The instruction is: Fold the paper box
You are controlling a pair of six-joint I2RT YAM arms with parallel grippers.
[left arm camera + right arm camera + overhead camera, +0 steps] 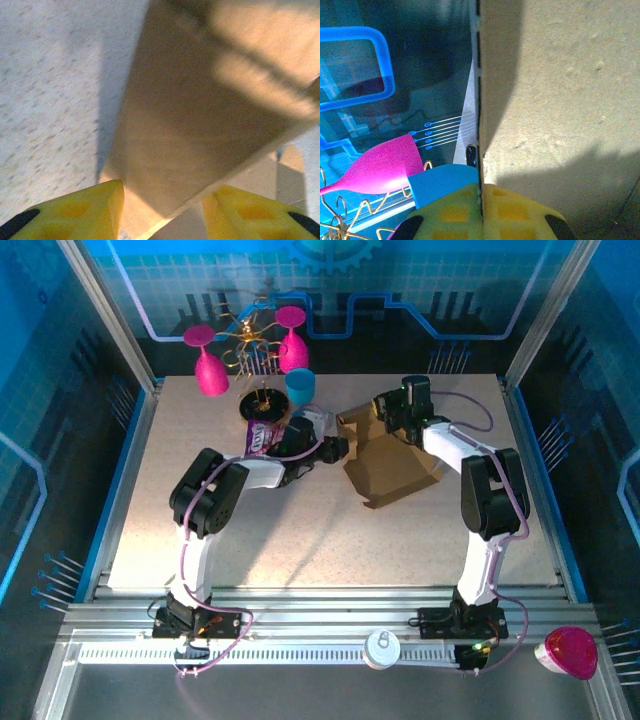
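While paper box (395,465) sits on speckled beige table (300,540), we note blue-lit walls (450,290) beyond box. Box's far edge pinched by right gripper (386,416); left gripper (337,448) gapes at box's left edge. Print on purple packet (262,437) unreadable.

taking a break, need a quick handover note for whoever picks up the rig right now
Left claw: open, one finger on each side of a panel corner at the left side of the paper box, not pinching it.
Right claw: shut on a panel edge at the box's far side.
Box: on the table, right of centre, partly raised, not a closed shape.
Done: one edge is gripped and the panels are partly stood up.
Left: fold the remaining panels and tuck the flaps.
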